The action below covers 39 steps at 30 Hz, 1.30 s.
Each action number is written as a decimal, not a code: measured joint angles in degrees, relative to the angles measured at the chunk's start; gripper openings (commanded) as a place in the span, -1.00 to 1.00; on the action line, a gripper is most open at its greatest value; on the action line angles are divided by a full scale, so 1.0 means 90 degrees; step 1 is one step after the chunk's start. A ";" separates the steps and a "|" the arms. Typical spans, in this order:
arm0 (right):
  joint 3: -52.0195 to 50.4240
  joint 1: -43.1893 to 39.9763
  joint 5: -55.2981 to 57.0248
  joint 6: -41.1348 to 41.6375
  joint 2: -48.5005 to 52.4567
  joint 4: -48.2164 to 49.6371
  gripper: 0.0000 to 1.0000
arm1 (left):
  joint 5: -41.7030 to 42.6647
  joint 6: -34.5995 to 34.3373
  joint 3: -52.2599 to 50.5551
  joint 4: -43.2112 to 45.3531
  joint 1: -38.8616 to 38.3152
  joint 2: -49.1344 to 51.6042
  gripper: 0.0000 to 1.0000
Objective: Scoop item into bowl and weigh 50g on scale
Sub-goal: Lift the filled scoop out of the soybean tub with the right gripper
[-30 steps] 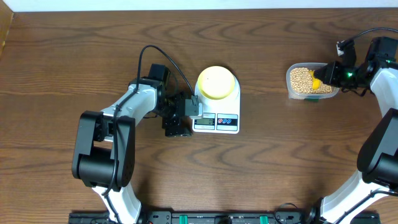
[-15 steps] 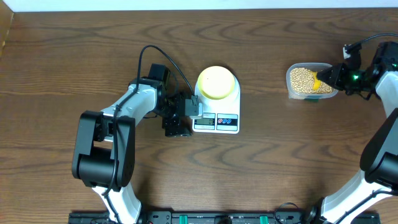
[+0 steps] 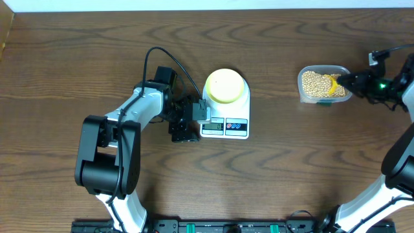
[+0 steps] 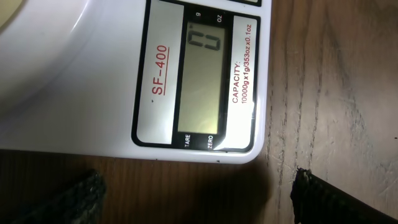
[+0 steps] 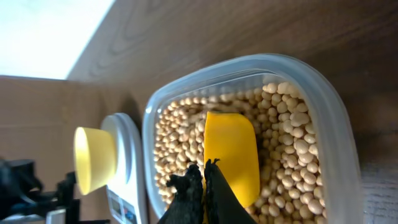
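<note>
The pale yellow-green bowl (image 3: 225, 85) stands on the white scale (image 3: 226, 121), whose display (image 4: 202, 78) reads 0. The bowl also shows in the right wrist view (image 5: 93, 158). The beans (image 3: 313, 83) fill a clear tub (image 3: 322, 98) at the right; they also show in the right wrist view (image 5: 289, 146). My right gripper (image 5: 204, 168) is shut on a yellow scoop (image 5: 231, 149), which lies in the beans with its back up. In the overhead view the right gripper (image 3: 345, 82) is at the tub's right edge. My left gripper (image 3: 193, 120) is open and empty at the scale's left front corner, fingertips (image 4: 199, 193) on the table.
The clear tub wall (image 5: 339, 118) rings the beans. The table's far edge (image 3: 207, 9) meets a white wall. A black cable (image 3: 155, 55) loops over the left arm.
The right arm has drawn back to the right, dragging the scoop toward the tub's right side. The left arm, scale and bowl have not moved.
</note>
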 measured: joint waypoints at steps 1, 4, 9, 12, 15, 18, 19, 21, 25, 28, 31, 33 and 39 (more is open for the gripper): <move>-0.0002 -0.0063 -0.0121 0.0000 0.0000 0.0002 -0.98 | 0.0000 0.0000 0.0000 0.0000 0.0000 0.0000 0.95; -0.0007 -0.0270 -0.0542 0.0005 0.0000 0.0022 -0.98 | 0.0000 0.0000 0.0000 0.0000 0.0000 0.0000 0.95; -0.0010 -0.0588 -0.1081 0.0024 0.0000 0.0022 -0.98 | 0.0000 0.0000 0.0000 0.0000 0.0000 0.0000 0.95; -0.0010 -0.0726 -0.1222 0.0143 0.0000 0.0017 -0.98 | 0.0000 0.0000 0.0000 0.0000 0.0000 0.0000 0.95; -0.0010 -0.0794 -0.1285 0.0282 0.0000 0.0017 -0.90 | 0.0000 0.0000 0.0000 0.0000 0.0000 0.0000 0.95; -0.0010 -0.0833 -0.1362 0.0525 0.0000 0.0005 -0.87 | 0.0000 0.0000 0.0000 0.0000 0.0000 0.0000 0.95; -0.0010 -0.0840 -0.1404 0.0585 0.0000 0.0000 -0.86 | 0.0000 0.0000 0.0000 -0.0002 0.0000 0.0000 0.95; -0.0010 -0.0865 -0.1571 0.0697 0.0000 0.0002 -0.86 | 0.0000 0.0000 0.0000 0.0000 0.0000 0.0000 0.95; -0.0010 -0.0889 -0.2006 0.0826 0.0000 0.0002 -0.85 | 0.0000 0.0000 0.0000 0.0000 0.0000 0.0000 0.95; -0.0010 -0.0891 -0.2307 0.0862 0.0000 0.0002 -0.81 | 0.0000 0.0000 0.0000 0.0000 0.0000 0.0000 0.95; -0.0010 -0.0891 -0.2618 0.0937 0.0000 0.0002 -0.81 | 0.0000 0.0000 0.0000 0.0000 0.0000 0.0000 0.95; -0.0010 -0.0891 -0.2800 0.1010 0.0000 0.0005 -0.80 | 0.0000 0.0000 0.0000 -0.0002 0.0000 0.0000 0.95; -0.0010 -0.0891 -0.3092 0.1137 0.0000 0.0002 -0.81 | 0.0000 0.0000 0.0000 0.0000 0.0000 0.0000 0.95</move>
